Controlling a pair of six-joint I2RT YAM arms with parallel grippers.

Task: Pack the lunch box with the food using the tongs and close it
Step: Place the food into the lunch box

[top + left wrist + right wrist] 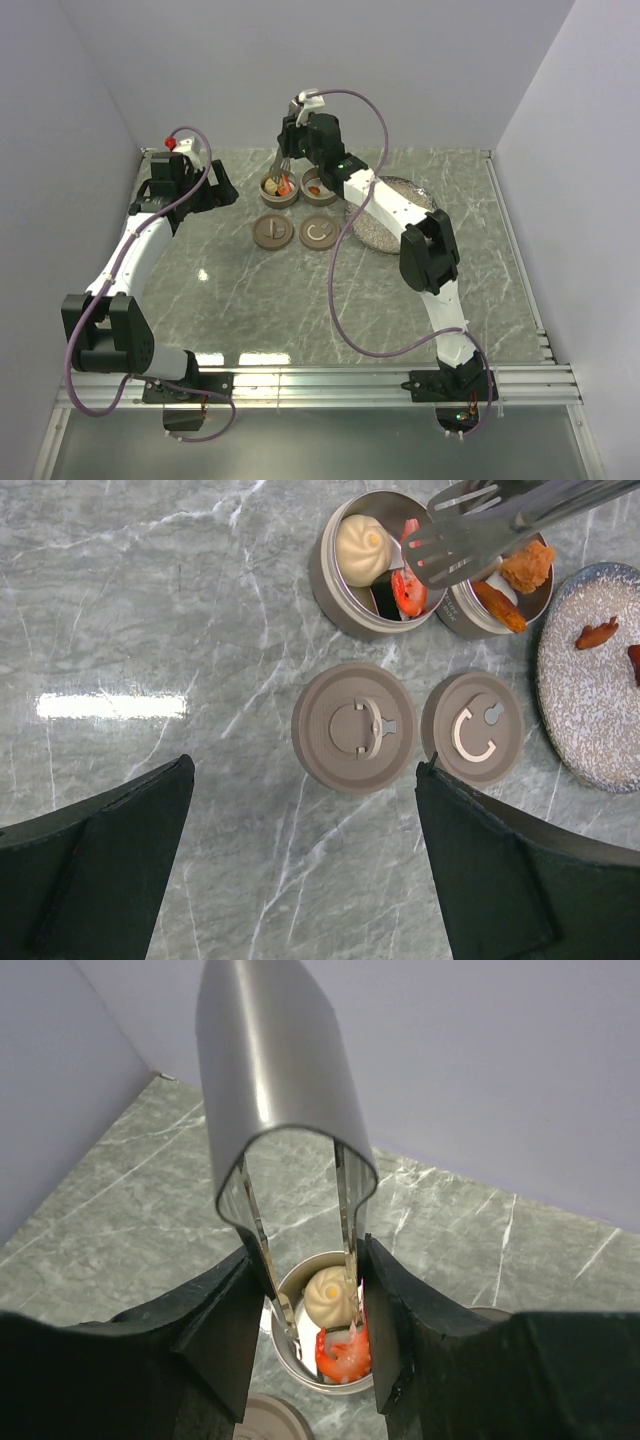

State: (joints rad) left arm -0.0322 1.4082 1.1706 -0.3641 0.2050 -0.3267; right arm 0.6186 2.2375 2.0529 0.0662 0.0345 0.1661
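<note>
My left fingers (90,880) are spread wide over the veined grey marble worktop (150,600). Two flat round lids (355,727) lie before two round metal tins (335,585). My right fingers (210,1330) pinch slim steel tongs (270,1060), pointing steeply down into the left tin (292,1290), beside a pale bun (360,548) and red shrimp (408,588). Speckled plate (590,710), far right.

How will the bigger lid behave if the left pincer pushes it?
The bigger lid looks stiff and probably light. Flat on the smooth table, it should slide, not tip. Its ring handle stands raised, so it could likely be hooked.
</note>
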